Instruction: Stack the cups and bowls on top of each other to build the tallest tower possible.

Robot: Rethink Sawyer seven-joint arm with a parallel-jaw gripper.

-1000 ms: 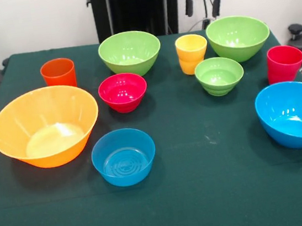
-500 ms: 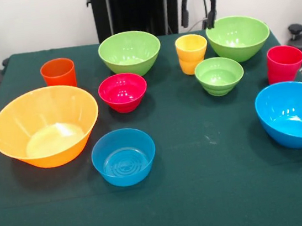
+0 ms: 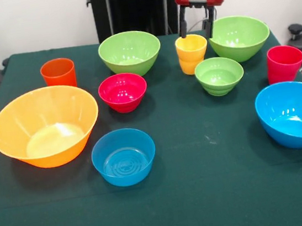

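Front view. The gripper (image 3: 195, 29) hung at the upper centre of the frame, directly above the yellow cup (image 3: 191, 53). Its two black fingers (image 3: 183, 26) stood spread apart, holding nothing, their tips level with the cup's rim.

All items stood separately on the green table (image 3: 206, 195); no tower existed. Upper row, left to right: orange cup (image 3: 58, 73), green bowl (image 3: 129, 52), yellow cup, second green bowl (image 3: 239, 36). The red cup (image 3: 284, 63) stood at the right edge. The small red bowl (image 3: 122, 91) and small green bowl (image 3: 219, 75) occupied the centre. The wide orange bowl (image 3: 45, 126) sat at left, the small blue bowl (image 3: 124, 156) lower centre, and the big blue bowl (image 3: 294, 113) at right.
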